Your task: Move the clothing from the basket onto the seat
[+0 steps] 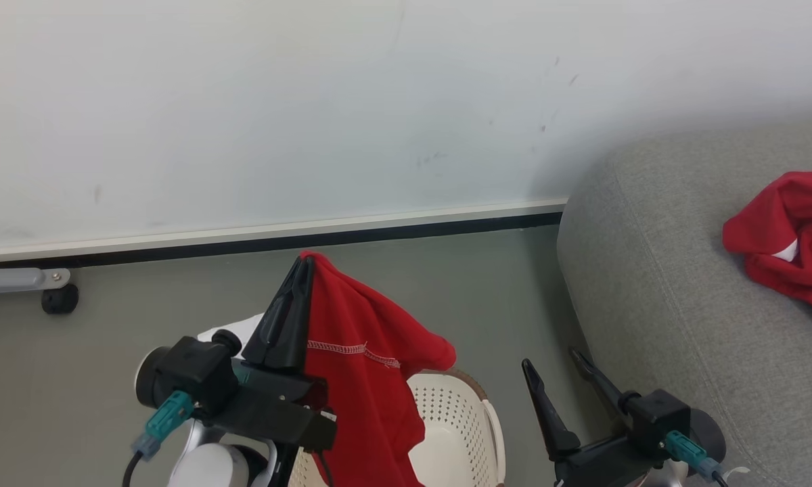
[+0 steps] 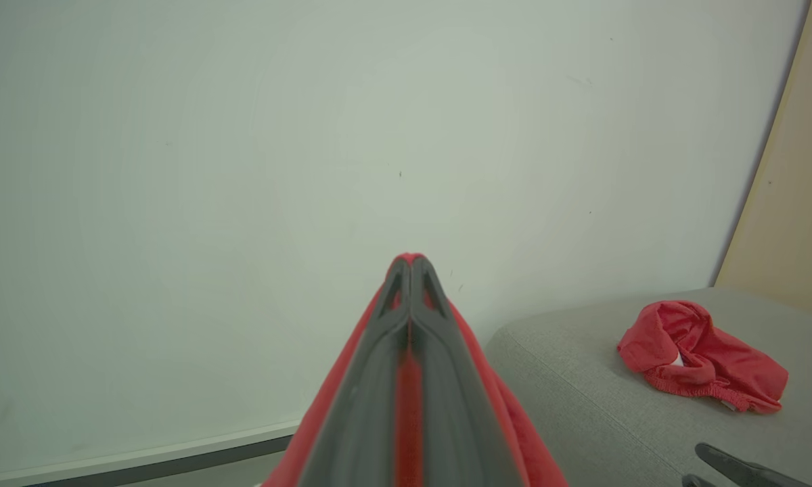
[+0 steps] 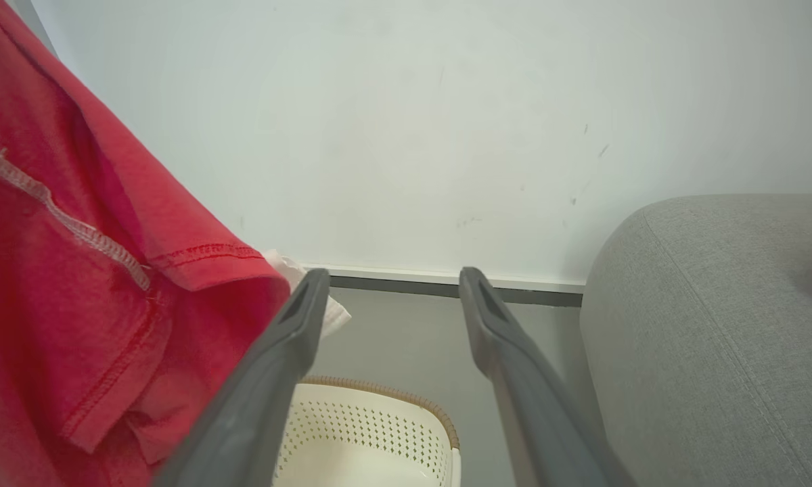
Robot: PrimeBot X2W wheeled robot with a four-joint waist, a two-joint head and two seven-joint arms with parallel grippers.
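Two fingers of the left gripper (image 1: 304,262) are pinched on a fold of the red garment (image 1: 365,385), which hangs limp above the basket (image 1: 457,419). It's light, floppy stuff, so any bunched edge looks grabbable. Right gripper (image 1: 552,360) sits spread and empty nearby. Another red piece (image 1: 795,233) already lies on the seat (image 1: 649,291).

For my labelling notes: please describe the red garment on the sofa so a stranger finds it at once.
Find the big grey sofa on the robot's right. On its seat lies a crumpled red garment with a small white patch. The other red garment hangs from the left tool above the basket; this one lies free.
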